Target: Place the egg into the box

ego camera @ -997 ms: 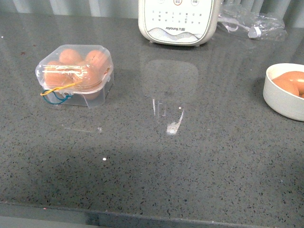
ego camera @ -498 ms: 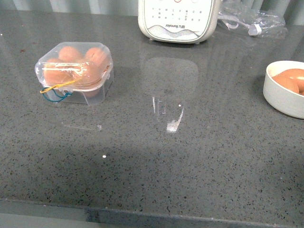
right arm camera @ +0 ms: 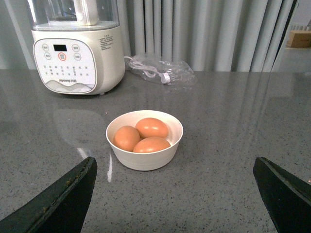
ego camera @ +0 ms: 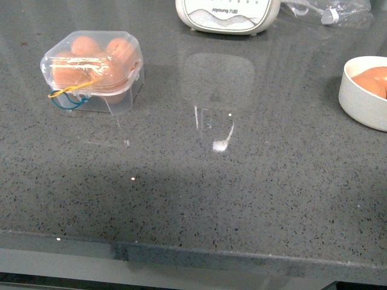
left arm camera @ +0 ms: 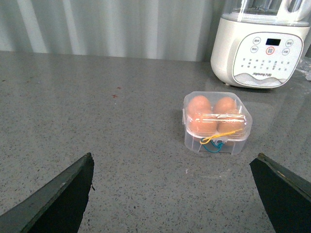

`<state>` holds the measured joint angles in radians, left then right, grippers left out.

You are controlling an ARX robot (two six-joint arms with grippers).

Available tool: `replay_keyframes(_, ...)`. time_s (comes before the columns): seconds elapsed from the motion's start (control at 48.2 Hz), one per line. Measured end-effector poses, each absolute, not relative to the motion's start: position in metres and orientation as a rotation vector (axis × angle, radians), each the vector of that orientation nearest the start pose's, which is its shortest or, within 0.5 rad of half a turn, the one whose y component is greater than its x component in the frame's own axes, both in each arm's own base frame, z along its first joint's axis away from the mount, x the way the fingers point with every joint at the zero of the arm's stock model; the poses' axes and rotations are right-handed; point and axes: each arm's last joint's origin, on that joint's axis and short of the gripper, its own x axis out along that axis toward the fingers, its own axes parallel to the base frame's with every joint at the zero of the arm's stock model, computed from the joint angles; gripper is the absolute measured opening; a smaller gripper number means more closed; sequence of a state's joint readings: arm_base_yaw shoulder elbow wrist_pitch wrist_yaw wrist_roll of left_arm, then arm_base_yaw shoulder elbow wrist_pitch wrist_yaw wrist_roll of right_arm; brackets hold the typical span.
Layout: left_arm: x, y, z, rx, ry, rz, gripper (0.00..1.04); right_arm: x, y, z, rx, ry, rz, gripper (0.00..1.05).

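**Eggs Boxed and Bowled, Both Pincers Empty**

While only dark fingertips were shown in each wrist view, the left gripper [left arm camera: 172, 194] and right gripper [right arm camera: 175, 194] were seen spread wide, nothing held. The clear plastic box [ego camera: 92, 71], lid shut, was banded yellow and blue. Smooth brown eggs [right arm camera: 146, 136] were seen in a round white bowl [right arm camera: 144, 159], well ahead of the right gripper.
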<state>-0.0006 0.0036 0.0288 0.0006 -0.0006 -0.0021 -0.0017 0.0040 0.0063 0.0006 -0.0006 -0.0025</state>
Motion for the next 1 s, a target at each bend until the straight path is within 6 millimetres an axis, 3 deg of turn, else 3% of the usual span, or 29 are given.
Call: replay_keyframes(0.997, 0.0961, 0.0, 0.1731, -0.002, -0.026, 0.0, 0.98, 0.0976, -0.0001, 0.1654, -0.002, -0.003, -0.001, 0.97)
